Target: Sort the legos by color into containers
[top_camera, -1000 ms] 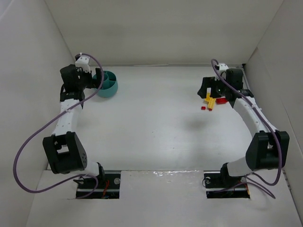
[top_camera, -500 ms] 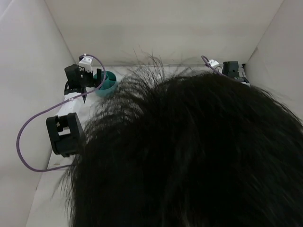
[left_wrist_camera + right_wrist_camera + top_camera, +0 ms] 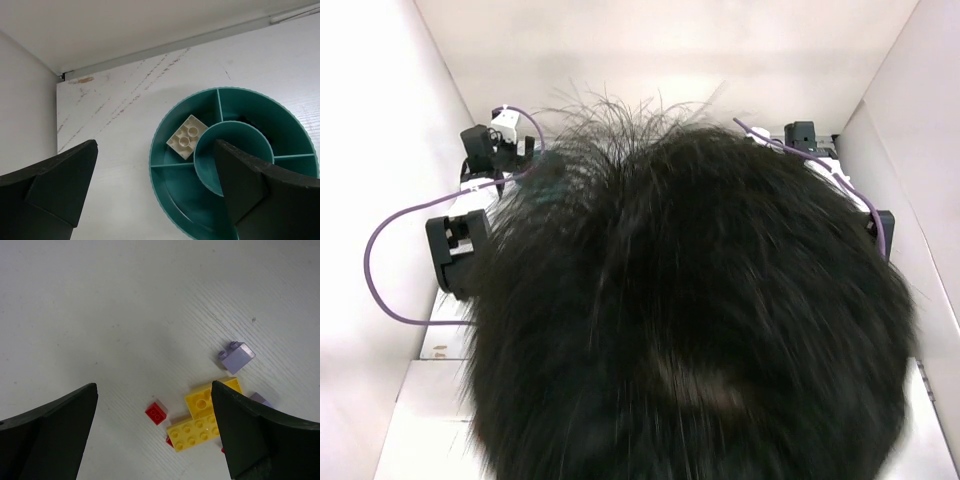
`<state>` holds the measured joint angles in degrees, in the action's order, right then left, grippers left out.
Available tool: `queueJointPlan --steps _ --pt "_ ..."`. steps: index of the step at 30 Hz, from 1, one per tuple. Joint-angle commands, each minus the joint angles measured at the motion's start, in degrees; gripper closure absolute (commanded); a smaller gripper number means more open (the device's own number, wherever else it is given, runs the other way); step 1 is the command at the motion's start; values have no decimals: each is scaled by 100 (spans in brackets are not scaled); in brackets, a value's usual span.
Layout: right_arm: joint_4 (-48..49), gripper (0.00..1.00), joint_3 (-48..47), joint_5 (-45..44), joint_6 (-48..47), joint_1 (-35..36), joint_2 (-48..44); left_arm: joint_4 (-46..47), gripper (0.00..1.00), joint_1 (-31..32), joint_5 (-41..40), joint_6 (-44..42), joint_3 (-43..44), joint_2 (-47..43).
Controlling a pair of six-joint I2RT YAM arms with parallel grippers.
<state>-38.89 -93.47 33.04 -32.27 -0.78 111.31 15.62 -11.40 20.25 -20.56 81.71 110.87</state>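
Observation:
Dark hair fills about half of the top view, hiding the legos and the container there. In the left wrist view the round teal bowl (image 3: 172,187) shows its divided compartments. One pale cream brick (image 3: 187,136) lies in its upper-left compartment. My left gripper (image 3: 155,145) hangs open over the bowl's left rim, holding nothing. In the right wrist view lie a yellow brick (image 3: 195,432), a second yellow one (image 3: 210,397), a small red brick (image 3: 156,412) and a pale purple brick (image 3: 236,356). My right gripper (image 3: 154,385) stands open above them, the red brick between its fingers' lines.
A person's head of dark hair (image 3: 690,320) blocks the top camera. Only the left arm (image 3: 455,250) and part of the right arm (image 3: 820,160) show beside it. White walls close the table's back and left corner (image 3: 62,77). Another purple piece (image 3: 260,399) lies by my right finger.
A dark-haired head has come into the top view and now covers about half of it, hiding the bowl and bricks that were plain a second ago. Both grippers stay open.

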Motion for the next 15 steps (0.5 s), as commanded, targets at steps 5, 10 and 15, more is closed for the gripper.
queueJointPlan --steps 5,10,15 --pt "65 0 196 308 -218 16 -478 687 0 -47 -12 113 -233 -749" --pt "488 0 321 309 247 16 -724 637 0 -99 -65 297 -534 -1251" --pt "909 0 636 -156 1327 139 -1303 -839 0 40 -469 369 -24 -1322"
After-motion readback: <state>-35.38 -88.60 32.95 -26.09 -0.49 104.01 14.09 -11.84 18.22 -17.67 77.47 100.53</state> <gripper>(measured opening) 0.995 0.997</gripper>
